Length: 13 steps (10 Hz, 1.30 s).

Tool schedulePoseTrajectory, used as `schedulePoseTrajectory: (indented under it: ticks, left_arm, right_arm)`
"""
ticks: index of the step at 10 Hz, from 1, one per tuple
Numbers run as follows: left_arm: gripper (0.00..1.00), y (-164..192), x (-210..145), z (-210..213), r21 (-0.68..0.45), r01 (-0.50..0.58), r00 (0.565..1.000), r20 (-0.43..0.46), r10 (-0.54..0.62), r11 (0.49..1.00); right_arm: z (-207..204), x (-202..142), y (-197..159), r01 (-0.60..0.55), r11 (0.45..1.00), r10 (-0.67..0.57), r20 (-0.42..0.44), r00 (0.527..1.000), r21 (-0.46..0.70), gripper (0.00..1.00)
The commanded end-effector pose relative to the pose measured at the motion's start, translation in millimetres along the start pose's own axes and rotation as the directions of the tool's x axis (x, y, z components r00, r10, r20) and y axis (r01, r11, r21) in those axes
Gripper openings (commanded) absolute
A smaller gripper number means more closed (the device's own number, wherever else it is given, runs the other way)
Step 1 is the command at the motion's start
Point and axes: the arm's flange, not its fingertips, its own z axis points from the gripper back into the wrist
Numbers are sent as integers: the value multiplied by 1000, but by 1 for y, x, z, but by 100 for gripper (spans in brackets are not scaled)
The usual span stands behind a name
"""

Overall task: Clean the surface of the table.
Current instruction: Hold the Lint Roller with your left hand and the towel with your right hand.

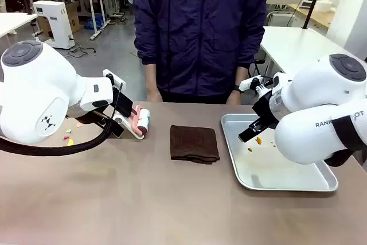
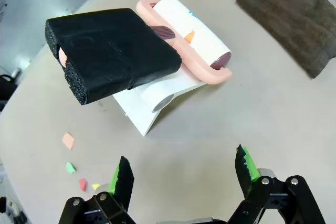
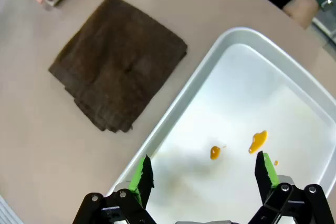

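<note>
At the far left of the taupe bench (image 1: 114,199), small coloured scraps (image 2: 68,140) lie loose beside the robot's left arm. The left end effector (image 2: 184,166) hovers over bare benchtop, its green-padded fingers spread wide with nothing between them. Just beyond it, a lint roller (image 2: 189,40) with a pink handle rests on a white stand (image 2: 144,111). Coloured bits are stuck to the roller's sheet, and a black foam block (image 2: 113,51) covers its handle end. A folded brown cloth (image 1: 194,143) lies at the bench's centre, apart from roller and tray. To the right, a silver tray (image 1: 289,189) sits on the bench with orange spots (image 3: 258,141) on its floor. The right end effector (image 3: 203,165) hangs above it, likewise wide open and empty. A person (image 1: 200,27) in a dark jacket stands at the far edge.
</note>
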Motion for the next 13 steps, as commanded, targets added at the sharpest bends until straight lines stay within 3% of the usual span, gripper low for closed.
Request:
schedulePoseTrajectory:
  ticks: [1, 13]
  left_arm:
    - [100, 0, 0, 0, 0, 0, 1000, 0, 0, 1000]
    - [100, 0, 0, 0, 0, -1, 1000, 0, 1, 1000]
  right_arm:
    - [0, 0, 0, 0, 1000, 0, 0, 1000, 0, 100]
    - [0, 0, 0, 0, 1000, 0, 0, 1000, 0, 100]
